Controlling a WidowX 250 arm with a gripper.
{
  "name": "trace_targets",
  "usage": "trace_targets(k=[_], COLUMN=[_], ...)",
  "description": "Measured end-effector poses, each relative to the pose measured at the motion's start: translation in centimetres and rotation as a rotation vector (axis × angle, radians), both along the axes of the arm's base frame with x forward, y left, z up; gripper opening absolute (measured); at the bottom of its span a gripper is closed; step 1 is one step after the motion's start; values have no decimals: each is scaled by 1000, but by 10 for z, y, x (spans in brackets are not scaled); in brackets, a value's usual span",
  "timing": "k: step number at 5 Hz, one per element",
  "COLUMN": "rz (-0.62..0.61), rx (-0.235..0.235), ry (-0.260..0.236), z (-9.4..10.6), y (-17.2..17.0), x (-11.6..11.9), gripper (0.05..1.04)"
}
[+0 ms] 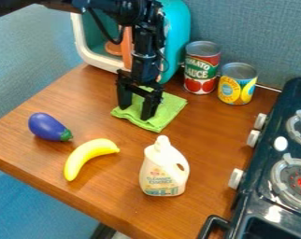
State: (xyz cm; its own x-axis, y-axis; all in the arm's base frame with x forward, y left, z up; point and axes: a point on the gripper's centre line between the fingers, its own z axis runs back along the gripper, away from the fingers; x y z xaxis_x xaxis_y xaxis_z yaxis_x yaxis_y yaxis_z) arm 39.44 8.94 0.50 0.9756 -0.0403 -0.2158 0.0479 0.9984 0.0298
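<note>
Hanging straight down over the green cloth [168, 109], the claw [135, 112] has its two fingers apart, with a strip of the cloth showing between them. The tips are at or just above the fabric; whether they press on it, I cannot tell. The cloth lies flat, roughly squared and apparently folded, in the back middle of the tabletop [209, 126]. Lying low like that, it offers little to grip from the side, which would explain the upright pose of the arm [143, 60].

Behind the claw is a teal and white toy microwave with its windowed door shut and something orange inside. To the right of the cloth in the view, a red-labelled can [201, 70] and a shorter yellow can [236, 86] stand upright near the wall, steady on their flat bases. The white bottle [162, 172] near the front looks upright too, its cap on top.

The eggplant [46, 127] and the banana [84, 156] lie on their sides near each other at the left, since neither has a flat end to stand on. The stove [263, 170] sits along the right, its knobs facing the tabletop.
</note>
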Motion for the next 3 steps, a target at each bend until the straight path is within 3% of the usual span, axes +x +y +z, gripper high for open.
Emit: trace_targets(k=[1, 3], rz=[18, 76], rx=[-2, -50], ry=[-19, -78], z=[2, 10], y=[6, 18], x=[-6, -32], gripper=[1001, 1001])
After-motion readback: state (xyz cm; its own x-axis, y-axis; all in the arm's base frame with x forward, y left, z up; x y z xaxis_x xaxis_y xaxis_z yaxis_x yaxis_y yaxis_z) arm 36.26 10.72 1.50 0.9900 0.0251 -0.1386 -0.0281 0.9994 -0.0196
